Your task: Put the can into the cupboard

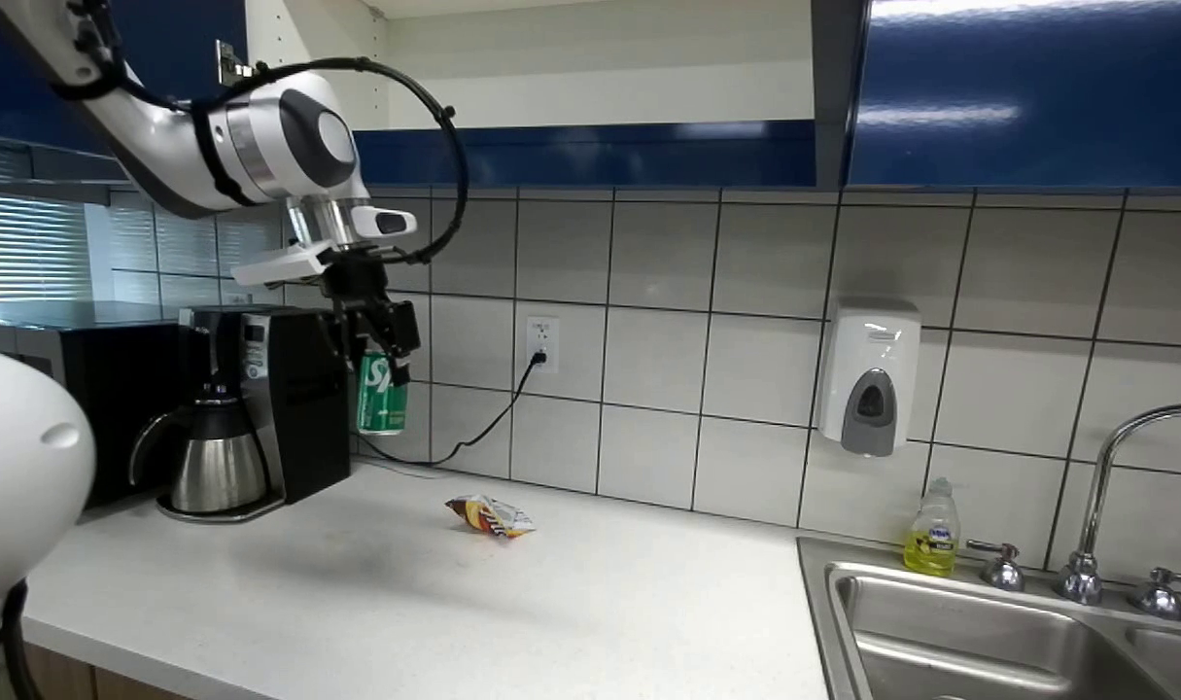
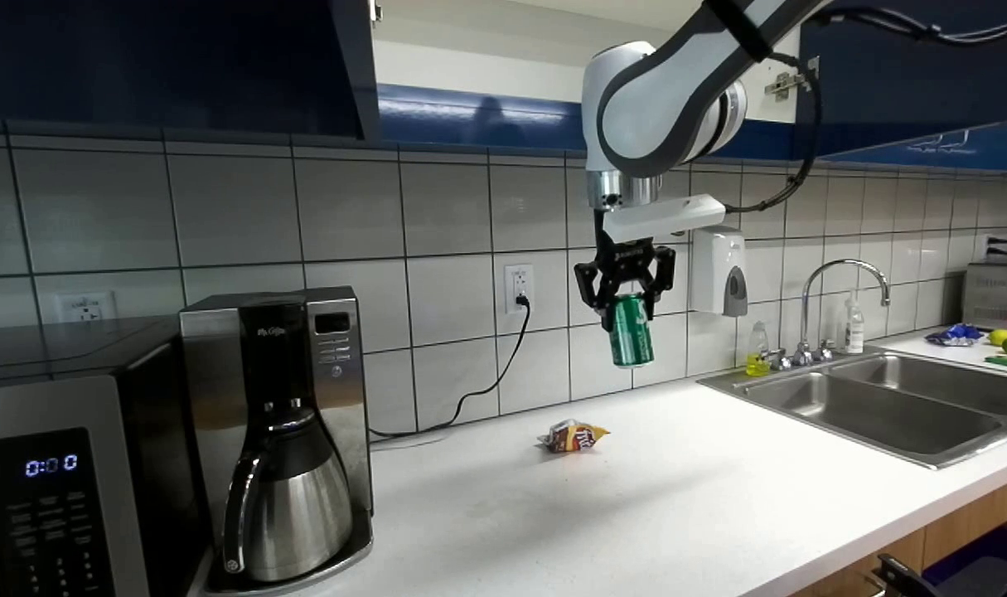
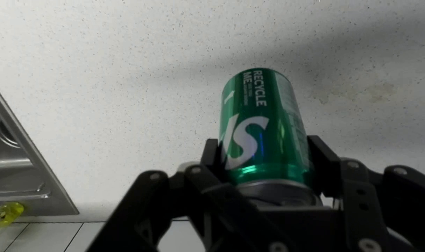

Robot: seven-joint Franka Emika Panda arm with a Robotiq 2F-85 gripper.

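My hand (image 3: 263, 149), closed against both sides of the Sprite can (image 1: 382, 401), holds it above the counter (image 1: 629, 593), left of centre in an exterior view; if I enter the cupboard (image 1: 600, 73), top centre, too low, it could clip the blue lip (image 1: 590, 156).

The cupboard (image 1: 590, 78) gapes open above its obstructing blue base (image 1: 590, 156).

My gripper (image 3: 264, 154) is matt black; my arm (image 2: 665, 124) has a smooth, satin shell. I read the can (image 3: 268, 119) as smooth, glossy metal. Cupboard (image 1: 590, 154): glossy outside, matt inside. Counter (image 1: 648, 603): smooth, low sheen. Sink (image 2: 893, 414): satin metal. Faucet (image 1: 1099, 486): polished metal. Carafe (image 2: 300, 526): brushed metal, plastic-looking top. Wrapper (image 1: 493, 515): crinkled, shiny film. Tiles (image 1: 658, 350): smooth, faint gloss.
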